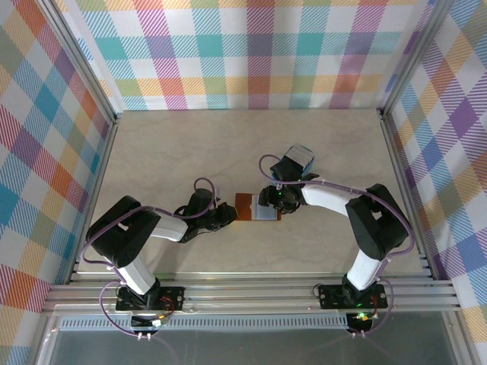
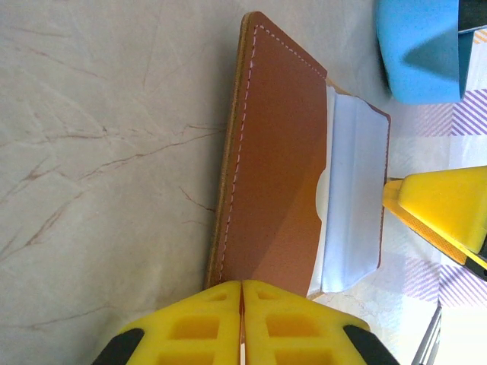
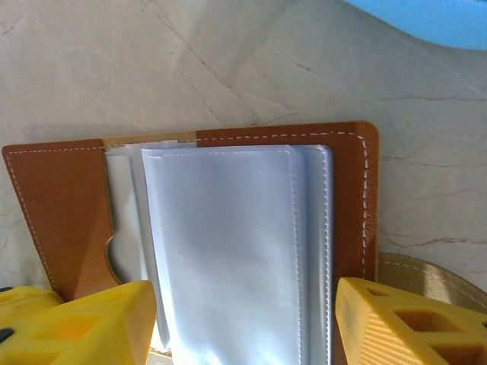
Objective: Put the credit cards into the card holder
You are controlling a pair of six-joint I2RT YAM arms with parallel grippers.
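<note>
The card holder [image 1: 251, 205] lies open on the table between my two grippers, its brown leather pocket [image 2: 274, 175] beside pale grey-blue sleeves [image 3: 228, 251]. My left gripper [image 2: 242, 285] is shut on the near edge of the brown flap [image 1: 228, 215]. Over the other half, my right gripper [image 3: 243, 315] stands open, one yellow finger [image 3: 84, 323] on each side of the sleeves [image 1: 268, 204]. The credit cards are hidden. A whitish sheet [image 3: 122, 220] shows in the pocket's notch, and I cannot tell whether it is a card.
A blue rounded plastic tray [image 1: 298, 158] sits just behind the right gripper, also seen from the wrists [image 2: 418, 53] [image 3: 434, 15]. The holder's tan snap tab [image 3: 426, 274] sticks out past the right finger. Plaid walls and metal rails enclose the table.
</note>
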